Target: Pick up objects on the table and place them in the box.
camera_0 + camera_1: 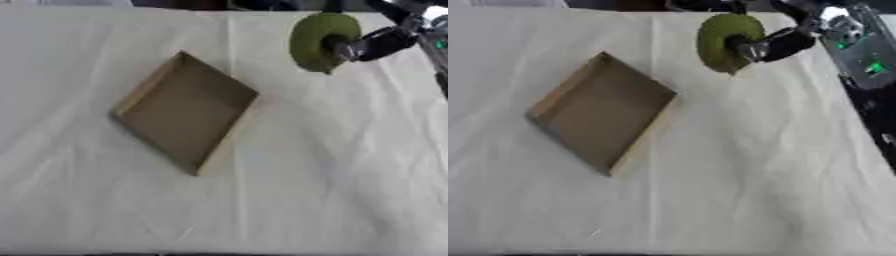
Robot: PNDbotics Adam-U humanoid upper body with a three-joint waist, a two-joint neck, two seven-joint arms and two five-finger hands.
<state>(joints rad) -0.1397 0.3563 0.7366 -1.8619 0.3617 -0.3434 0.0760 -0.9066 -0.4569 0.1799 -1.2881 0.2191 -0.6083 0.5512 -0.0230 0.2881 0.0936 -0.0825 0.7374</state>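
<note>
White cloth covers the bench [332,190], creased and bare across its whole near third, so nothing lies ready to be picked up close to the robot. Further in, left of centre, sits the cardboard box [185,111], a shallow open tray turned cornerwise so that one corner points toward the robot and another toward the far edge; it looks empty, its brown floor plain to see, and its open top leaves a drop from above unobstructed. Beyond and to the right of it, near the far edge, the right hand [773,45] comes in from the upper right corner and carries a green disc-shaped object [721,41], round and thick like a pad or cushion, its broad face turned toward the camera. The hand's dark fingers are clamped on the disc near its middle, and the disc appears lifted off the cloth, though whether its lower edge touches cannot be settled. It is well apart from the box, so the carry leftward and nearer seems yet to come. No left hand shows in either view.
</note>
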